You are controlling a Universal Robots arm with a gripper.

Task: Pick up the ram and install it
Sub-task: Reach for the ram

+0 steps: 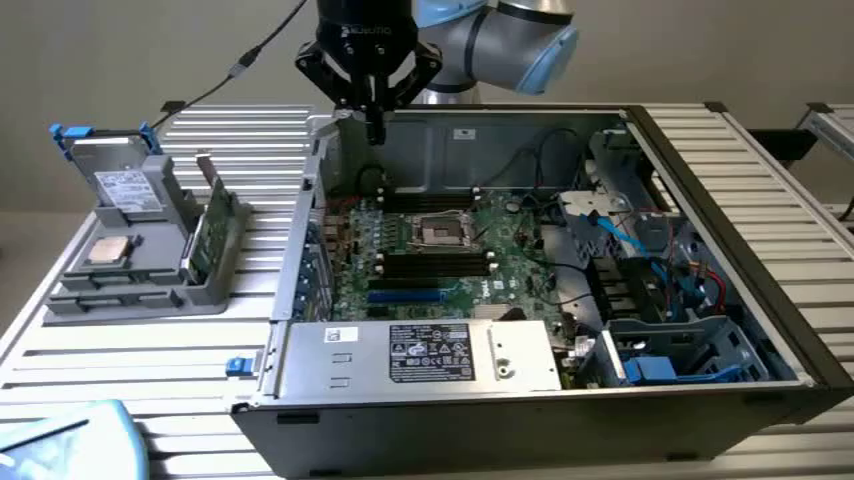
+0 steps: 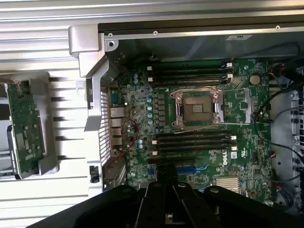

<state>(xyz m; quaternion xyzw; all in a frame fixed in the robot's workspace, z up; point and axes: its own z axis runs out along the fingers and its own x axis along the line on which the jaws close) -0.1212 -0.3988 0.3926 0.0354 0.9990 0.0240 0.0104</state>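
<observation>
Above the rear of the open computer case (image 1: 747, 300), the pincer (image 1: 376, 128) hangs closed on nothing. Well apart, at the exterior view's left, the ram (image 1: 210, 228) stands on edge in a grey holder (image 1: 134, 292) on the bench (image 1: 134, 350). The black motherboard slots (image 2: 190, 141) look empty, so I judge that both pickup and install remain to be done.

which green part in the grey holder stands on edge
The ram, the thin green board on its edge; the drive stands upright too, and the processor chip lies flat.
</observation>
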